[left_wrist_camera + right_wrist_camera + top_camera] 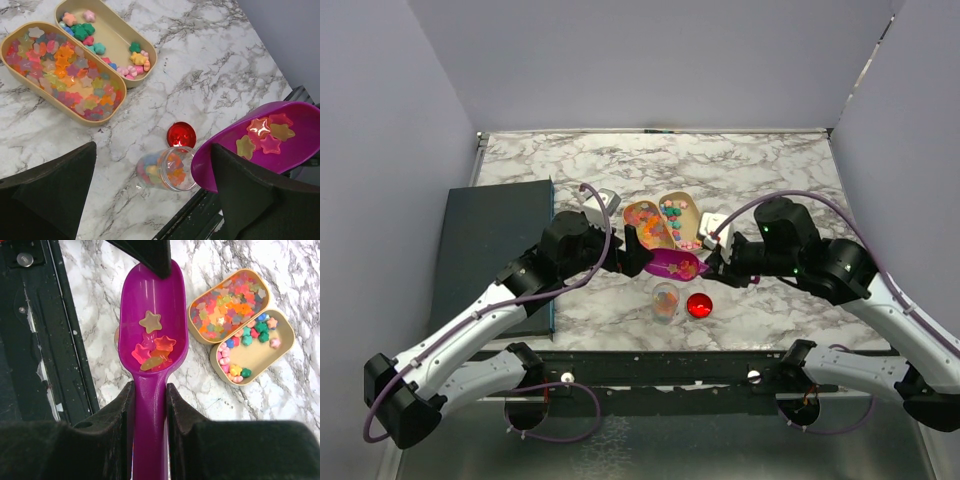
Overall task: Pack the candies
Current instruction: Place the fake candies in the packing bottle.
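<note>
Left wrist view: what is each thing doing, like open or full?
Purple plastic scoop: held by right gripper, few star candies inside.
Small clear jar: lid off, partly filled.
Shiny red round lid: off, beside jar.
Left beige oval tray: open, packed.
Right beige oval tray: open, mostly bare.
Left gripper: open.

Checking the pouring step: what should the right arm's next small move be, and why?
Probably tip the magenta plastic scoop over the small clear jar: the right gripper grips its handle, star-shaped candies sit in its bowl, and the jar stands open, partly filled.
</note>
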Tool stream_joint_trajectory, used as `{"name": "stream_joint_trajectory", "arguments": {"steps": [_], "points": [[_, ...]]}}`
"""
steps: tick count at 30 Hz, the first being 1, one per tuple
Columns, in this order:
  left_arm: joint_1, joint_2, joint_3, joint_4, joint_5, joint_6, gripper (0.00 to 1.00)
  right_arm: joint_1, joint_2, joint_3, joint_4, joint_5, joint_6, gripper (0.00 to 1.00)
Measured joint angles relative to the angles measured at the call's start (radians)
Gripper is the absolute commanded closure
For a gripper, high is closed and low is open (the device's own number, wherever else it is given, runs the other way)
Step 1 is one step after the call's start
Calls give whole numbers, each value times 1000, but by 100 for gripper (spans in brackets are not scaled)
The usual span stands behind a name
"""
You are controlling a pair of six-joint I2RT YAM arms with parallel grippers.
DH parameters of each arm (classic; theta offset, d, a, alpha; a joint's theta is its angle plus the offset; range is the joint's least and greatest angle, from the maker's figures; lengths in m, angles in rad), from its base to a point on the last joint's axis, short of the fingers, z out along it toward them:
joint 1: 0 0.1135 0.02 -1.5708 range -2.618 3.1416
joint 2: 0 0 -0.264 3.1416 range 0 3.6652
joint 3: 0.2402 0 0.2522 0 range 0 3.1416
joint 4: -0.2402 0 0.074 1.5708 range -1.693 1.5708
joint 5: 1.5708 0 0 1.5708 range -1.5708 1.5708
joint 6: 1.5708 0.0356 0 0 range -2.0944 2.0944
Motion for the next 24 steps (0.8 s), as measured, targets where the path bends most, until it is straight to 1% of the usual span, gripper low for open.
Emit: {"name": "stream_joint_trajectory", "arguments": {"steps": [3,14,19,24], "points": [[0,-12,0,-6,0,-1,1,0,4,0,-11,0,-3,100],[6,-106,5,-49,-18,-7,1,3,52,0,-179,21,-37,100],[6,-163,5,-88,-45,-2,1,23,78,16,-252,63,-38,99],[6,-208,4,-120,-74,17,1,47,133,74,-316,122,-28,100]]}}
